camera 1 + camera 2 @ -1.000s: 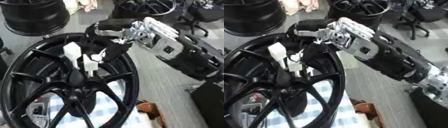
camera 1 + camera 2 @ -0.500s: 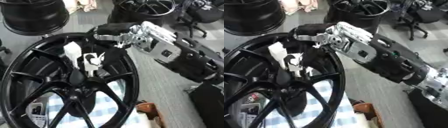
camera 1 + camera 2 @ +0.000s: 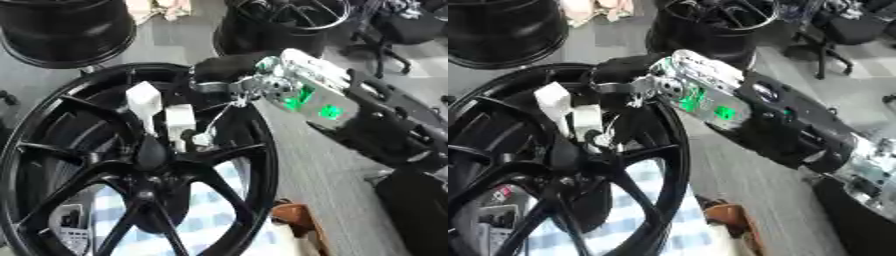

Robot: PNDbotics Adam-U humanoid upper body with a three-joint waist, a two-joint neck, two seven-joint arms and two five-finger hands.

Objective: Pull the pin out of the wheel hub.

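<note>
Since the earlier frames, the right hand (image 3: pixel 229 75) had stayed over the wheel hub (image 3: pixel 254 165), beside the white pins. Whether its fingers were apart or together could not be determined; they were dark and blurred against the rim. Two white pins (image 3: pixel 144 100) stood upright in the hub near its centre, below and left of the hand, the right one at its fingertips. A thin wire (image 3: pixel 219 117) ran between hand and pins. The hub's near part was cut off.

I see even, soft indoor light with no hard shadows. Both views are blurred throughout, worst toward 5 o'clock. Pale glare sits on the grey floor (image 3: pixel 166 42) around 12 o'clock.
</note>
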